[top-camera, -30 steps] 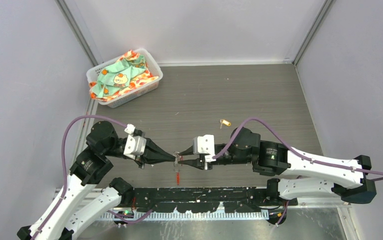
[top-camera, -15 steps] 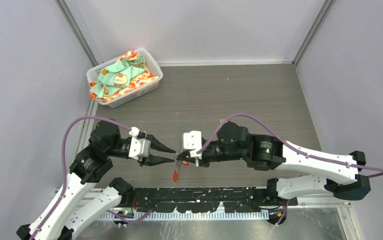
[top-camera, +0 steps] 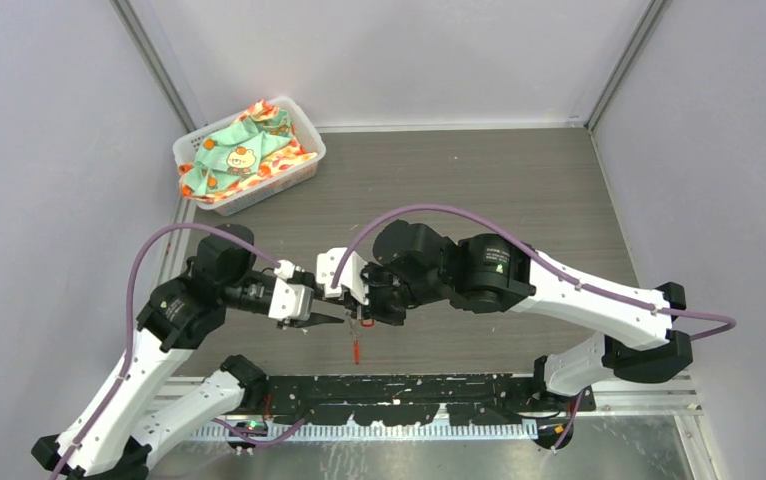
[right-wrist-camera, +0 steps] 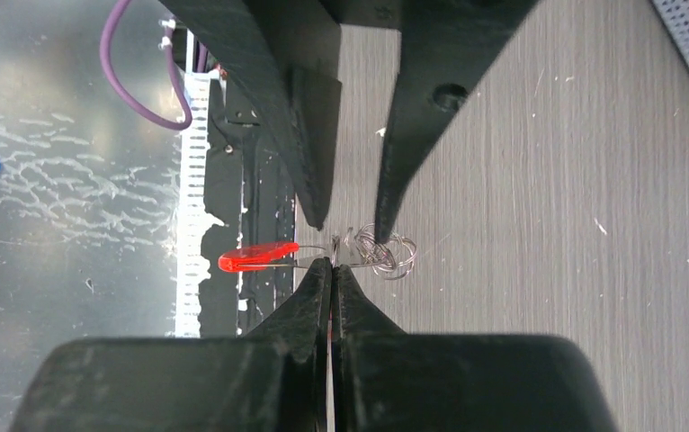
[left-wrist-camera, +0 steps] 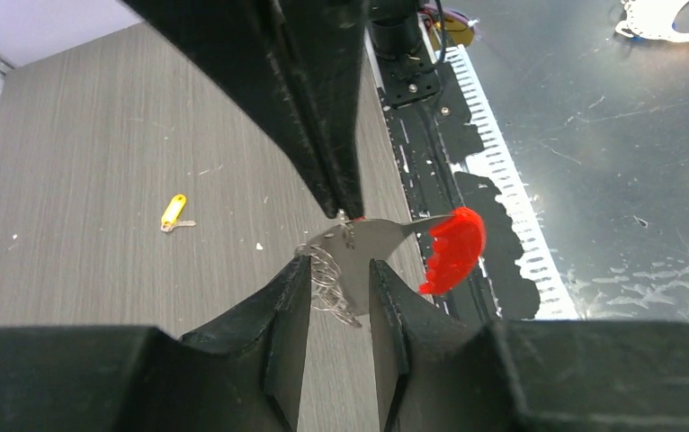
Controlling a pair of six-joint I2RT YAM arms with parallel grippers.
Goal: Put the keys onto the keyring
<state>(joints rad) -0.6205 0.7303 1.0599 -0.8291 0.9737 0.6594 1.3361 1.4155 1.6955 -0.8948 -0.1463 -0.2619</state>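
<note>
Left wrist view: right hand [left-wrist-camera: 344, 207] pinched shut on red key [left-wrist-camera: 453, 247] blade, axis crosswise, head toward near edge. Left hand [left-wrist-camera: 341, 274] parted, straddling blade beside keyring [left-wrist-camera: 327, 288] coil. Well apart on tabletop [left-wrist-camera: 98, 135]: yellow key [left-wrist-camera: 173, 212].

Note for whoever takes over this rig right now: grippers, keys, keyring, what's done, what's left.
The right gripper: jaws shut on the metal blade of the red key.
The left gripper: jaws open, straddling the keyring wire loops, not clamping.
The yellow key: loose on the table, away from both.
Done: unclear whether the red key is threaded.
Left: the yellow key, at least.
</note>
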